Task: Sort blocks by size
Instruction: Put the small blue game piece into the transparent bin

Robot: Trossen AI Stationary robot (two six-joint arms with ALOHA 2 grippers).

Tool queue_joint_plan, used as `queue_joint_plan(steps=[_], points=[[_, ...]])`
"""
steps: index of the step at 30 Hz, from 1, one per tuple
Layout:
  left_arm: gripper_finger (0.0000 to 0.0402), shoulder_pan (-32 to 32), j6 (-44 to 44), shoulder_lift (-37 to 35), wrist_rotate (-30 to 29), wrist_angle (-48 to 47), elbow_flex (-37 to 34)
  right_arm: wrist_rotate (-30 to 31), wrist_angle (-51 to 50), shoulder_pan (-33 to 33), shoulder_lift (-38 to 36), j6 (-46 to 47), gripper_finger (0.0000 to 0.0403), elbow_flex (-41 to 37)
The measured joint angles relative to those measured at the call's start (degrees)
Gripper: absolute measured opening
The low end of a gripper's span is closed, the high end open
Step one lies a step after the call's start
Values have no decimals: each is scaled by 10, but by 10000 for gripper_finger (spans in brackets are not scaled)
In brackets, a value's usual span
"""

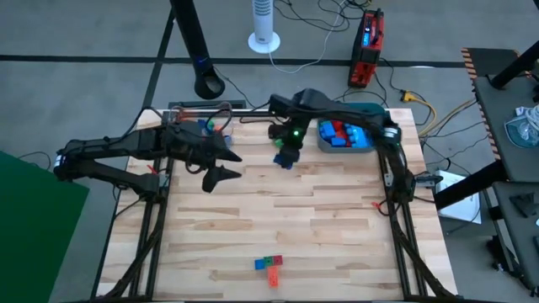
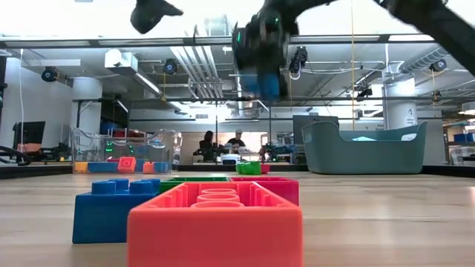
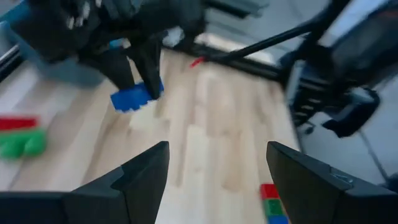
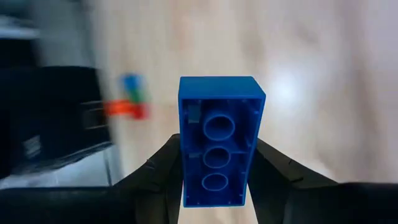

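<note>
right hand [image 4: 217, 180] clamped on blue block [image 4: 219, 140], aloft just beside tub [image 1: 347, 135] | left hand [image 3: 214, 177] spread wide, empty, farther from tub | step: carrying chunky block | next: likely swing over tub, release among blocks there [image 1: 339, 135]

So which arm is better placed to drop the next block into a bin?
The right. Its gripper already holds a chunky blue block above the table, close to the teal tub. The left gripper is open and empty.
</note>
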Motion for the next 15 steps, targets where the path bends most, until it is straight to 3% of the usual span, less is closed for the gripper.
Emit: queue_joint_plan(steps=[3,9,15], points=[[256,-8,29,4,20,43,0,-63,56,26,-43,-6,128,0],[256,-18,117,26,20,130,0,-208,221,65,-65,91,128,0],[256,-18,151,43,20,178,0,-222,250,86,-68,128,128,0]])
